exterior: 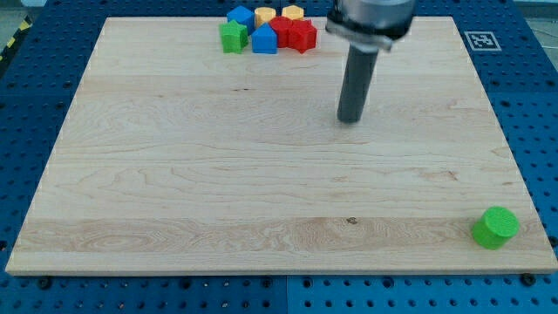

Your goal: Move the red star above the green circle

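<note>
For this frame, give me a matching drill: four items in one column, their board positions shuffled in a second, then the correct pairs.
Items:
1. green circle
2. red star
3. green block
4. my tip

Positions:
A. left end of the cluster at the view's top
B. bottom right corner of the board, alone
C. open board, below and right of the cluster
D. right side of the top cluster

Pairs: 1-B, 2-D, 3-A, 4-C

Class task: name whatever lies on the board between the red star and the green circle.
In the camera view, only my tip stands near that line; otherwise bare wood separates the red star from the green circle.
</note>
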Controlling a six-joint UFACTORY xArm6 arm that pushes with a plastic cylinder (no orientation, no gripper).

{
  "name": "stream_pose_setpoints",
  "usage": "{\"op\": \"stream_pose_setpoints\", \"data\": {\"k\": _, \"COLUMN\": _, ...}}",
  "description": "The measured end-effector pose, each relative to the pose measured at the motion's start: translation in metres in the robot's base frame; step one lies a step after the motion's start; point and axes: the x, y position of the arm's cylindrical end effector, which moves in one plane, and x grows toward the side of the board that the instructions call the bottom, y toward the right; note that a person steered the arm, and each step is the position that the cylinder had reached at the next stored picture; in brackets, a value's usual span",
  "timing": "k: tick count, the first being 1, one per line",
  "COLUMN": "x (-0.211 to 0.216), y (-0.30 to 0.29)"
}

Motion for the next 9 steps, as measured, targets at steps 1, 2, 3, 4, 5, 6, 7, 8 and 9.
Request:
{"op": "stream_pose_setpoints", "data": {"k": 1, "x": -0.054, "y": 0.002}}
{"op": "stream_pose_setpoints", "data": {"k": 2, "x": -0.126, "y": 0.008}}
{"op": "stream_pose_setpoints", "data": {"k": 3, "x": -0.176, "y": 0.013}}
{"op": "stream_pose_setpoints", "data": {"k": 4, "x": -0.199, "y": -0.005}}
{"op": "stream_pose_setpoints", "data": {"k": 5, "x": -0.199, "y": -0.037}}
{"op": "stream_pose_setpoints", "data": {"k": 6, "x": -0.199, "y": -0.077}}
{"op": "stream_pose_setpoints", "data": {"k": 7, "x": -0.198, "y": -0.086}}
{"op": "stream_pose_setpoints", "data": {"k": 8, "x": -0.197, "y": -0.083}}
{"op": "stream_pose_setpoints", "data": {"k": 9, "x": -0.197, "y": -0.071}}
